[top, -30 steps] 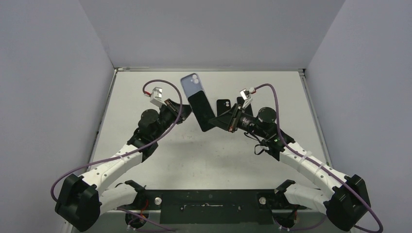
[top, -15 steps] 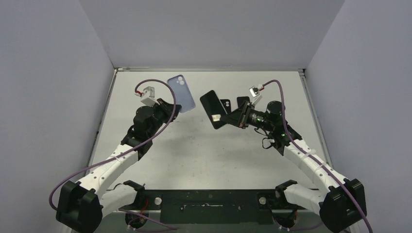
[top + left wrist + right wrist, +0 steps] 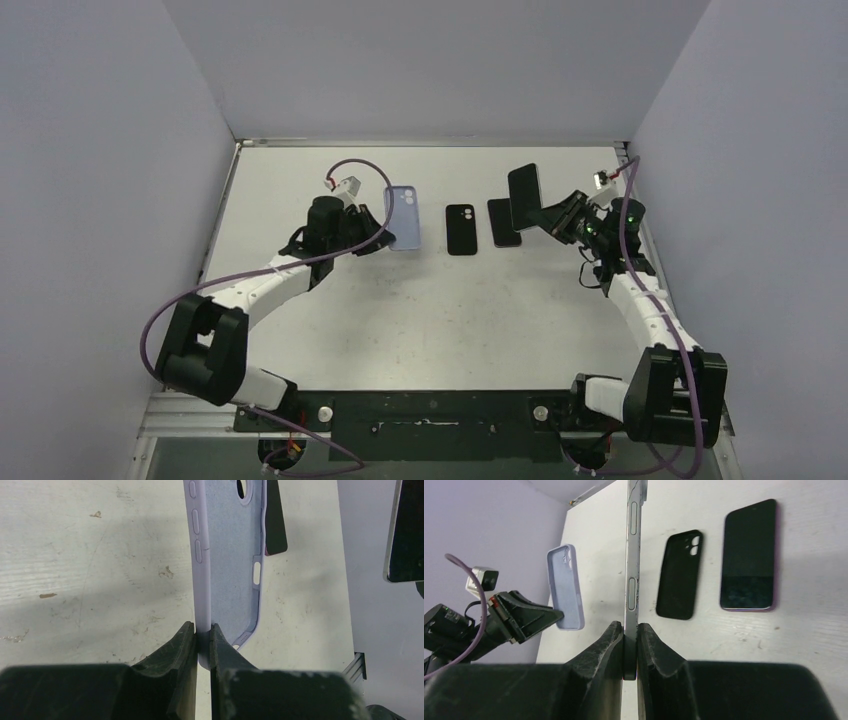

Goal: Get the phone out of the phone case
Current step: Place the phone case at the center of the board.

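My left gripper [image 3: 372, 228] [image 3: 202, 645] is shut on the edge of an empty lilac phone case [image 3: 403, 217] [image 3: 230, 555] and holds it low over the table, left of centre. The case also shows in the right wrist view [image 3: 565, 586]. My right gripper [image 3: 556, 218] [image 3: 630, 645] is shut on the bare phone [image 3: 524, 193] [image 3: 633, 555], gripping it by its faces, edge-on to the wrist camera, above the table at the back right. Phone and case are apart.
A black phone case [image 3: 461, 229] [image 3: 680, 573] lies flat in the middle of the table. A second dark-screened phone [image 3: 502, 222] [image 3: 749, 555] lies to its right, beneath my held phone. The table's right edge and wall are close to my right arm.
The right arm has swung outward. The left lowered the lilac case toward the table; the right carried the phone to the back right. One second ago phone and case were still together.
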{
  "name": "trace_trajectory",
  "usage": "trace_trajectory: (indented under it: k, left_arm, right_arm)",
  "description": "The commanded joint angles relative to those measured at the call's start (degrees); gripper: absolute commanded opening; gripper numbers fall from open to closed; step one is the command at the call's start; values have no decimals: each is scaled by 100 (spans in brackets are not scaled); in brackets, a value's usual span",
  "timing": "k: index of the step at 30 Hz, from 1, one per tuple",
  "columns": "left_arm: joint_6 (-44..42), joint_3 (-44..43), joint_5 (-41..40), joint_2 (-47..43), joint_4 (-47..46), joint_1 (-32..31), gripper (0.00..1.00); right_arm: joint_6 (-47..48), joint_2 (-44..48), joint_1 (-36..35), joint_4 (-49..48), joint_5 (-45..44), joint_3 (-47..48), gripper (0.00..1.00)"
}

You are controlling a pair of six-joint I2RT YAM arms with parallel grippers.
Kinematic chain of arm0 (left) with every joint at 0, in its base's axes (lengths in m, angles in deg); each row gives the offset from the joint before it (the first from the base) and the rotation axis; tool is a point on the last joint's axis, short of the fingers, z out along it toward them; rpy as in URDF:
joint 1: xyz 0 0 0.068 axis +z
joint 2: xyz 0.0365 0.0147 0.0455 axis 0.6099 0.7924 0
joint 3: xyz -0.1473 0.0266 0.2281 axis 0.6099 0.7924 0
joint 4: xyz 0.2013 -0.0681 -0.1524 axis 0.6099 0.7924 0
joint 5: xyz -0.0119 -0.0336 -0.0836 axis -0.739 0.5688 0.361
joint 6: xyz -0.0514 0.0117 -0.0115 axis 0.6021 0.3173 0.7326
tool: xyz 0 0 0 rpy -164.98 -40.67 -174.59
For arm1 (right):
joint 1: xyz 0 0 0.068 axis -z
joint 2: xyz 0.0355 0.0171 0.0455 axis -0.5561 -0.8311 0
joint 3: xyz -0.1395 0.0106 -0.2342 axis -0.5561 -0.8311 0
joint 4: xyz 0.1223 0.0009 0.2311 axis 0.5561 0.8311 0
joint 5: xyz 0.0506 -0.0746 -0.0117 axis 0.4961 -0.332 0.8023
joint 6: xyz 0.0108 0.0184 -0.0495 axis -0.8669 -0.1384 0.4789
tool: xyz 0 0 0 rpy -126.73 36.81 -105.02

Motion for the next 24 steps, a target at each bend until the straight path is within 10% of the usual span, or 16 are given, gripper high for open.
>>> trace_trajectory:
  k: [1, 24]
  left_arm:
    - [-274, -597, 507, 613, -214, 33, 0]
    - [19, -1688, 532, 3198, -864, -261, 0]
  right_arm:
    - [392, -455, 334, -818, -188, 100, 0]
    - [1298, -3702, 1282, -1369, 455, 1113, 0]
